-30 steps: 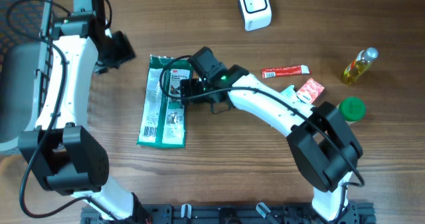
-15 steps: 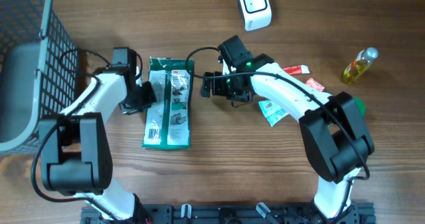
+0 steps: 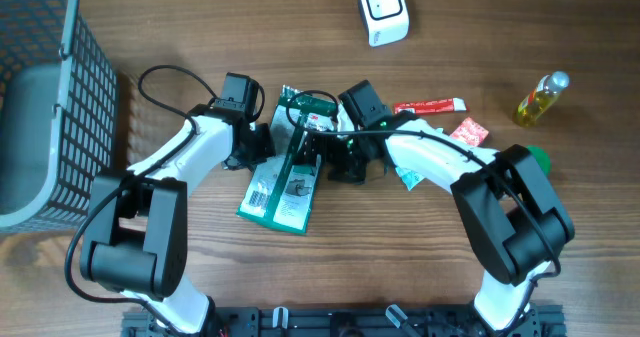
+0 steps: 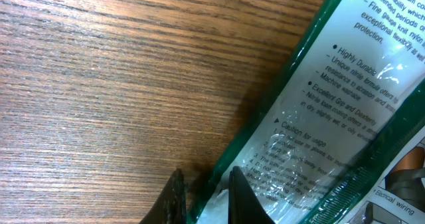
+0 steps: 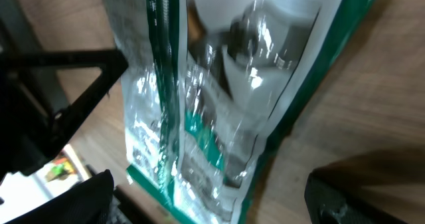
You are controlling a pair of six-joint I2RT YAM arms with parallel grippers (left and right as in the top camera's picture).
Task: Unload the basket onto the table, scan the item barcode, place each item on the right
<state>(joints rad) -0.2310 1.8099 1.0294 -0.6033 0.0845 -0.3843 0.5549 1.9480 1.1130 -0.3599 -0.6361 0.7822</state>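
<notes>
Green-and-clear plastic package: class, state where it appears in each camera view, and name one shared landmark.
Overhead: the green-and-clear plastic package appears slanted, just left of centre.
Left wrist: the package runs from bottom centre to upper right.
Right wrist: the package fills the middle.
Shared landmark: the brown wooden table, also seen at and.

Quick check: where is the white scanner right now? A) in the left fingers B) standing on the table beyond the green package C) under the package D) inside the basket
B: the white scanner stands alone on the table near its far edge, well apart from the green package at mid-table.
</notes>
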